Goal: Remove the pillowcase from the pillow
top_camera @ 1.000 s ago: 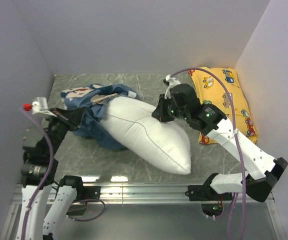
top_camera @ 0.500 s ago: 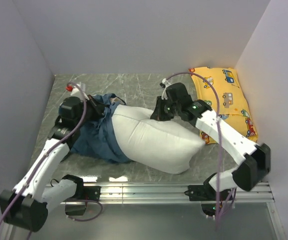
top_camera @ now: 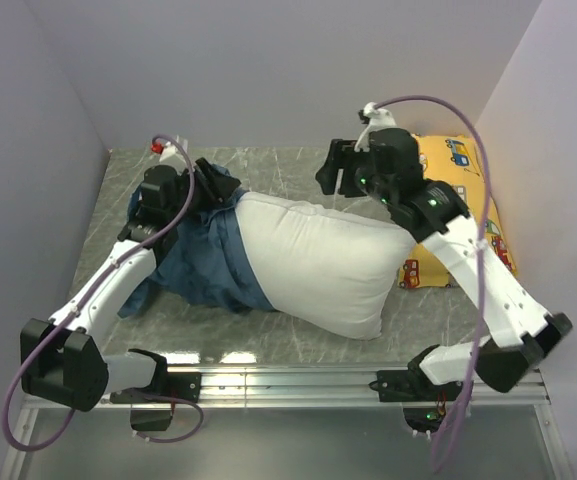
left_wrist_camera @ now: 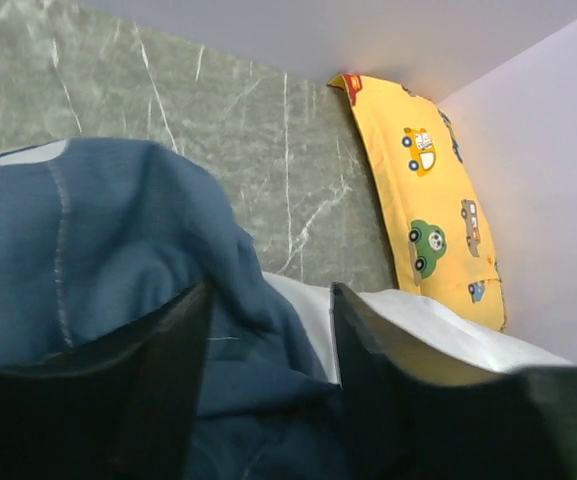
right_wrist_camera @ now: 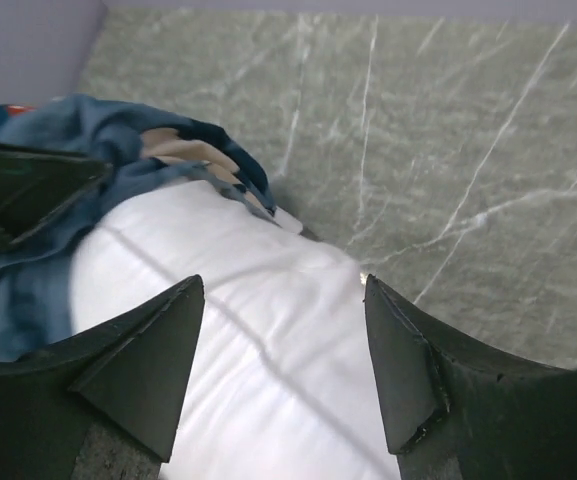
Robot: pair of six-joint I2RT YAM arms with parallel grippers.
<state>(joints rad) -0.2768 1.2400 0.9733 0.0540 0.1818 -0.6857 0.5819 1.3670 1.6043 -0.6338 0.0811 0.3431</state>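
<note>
Blue pillowcase [top_camera: 200, 262] bunched over left end of white pillow [top_camera: 318, 265].

Grey-green marbled tabletop [top_camera: 288, 170]. Plump white pillow [top_camera: 318, 265] lies across the middle, long axis left to right. Blue pillowcase [top_camera: 203, 265] bunched over its left end, spilling onto the stone. Yellow car-print pillow [top_camera: 463, 175] flat along the right wall, far corner; the white pillow's right end meets it.
</note>
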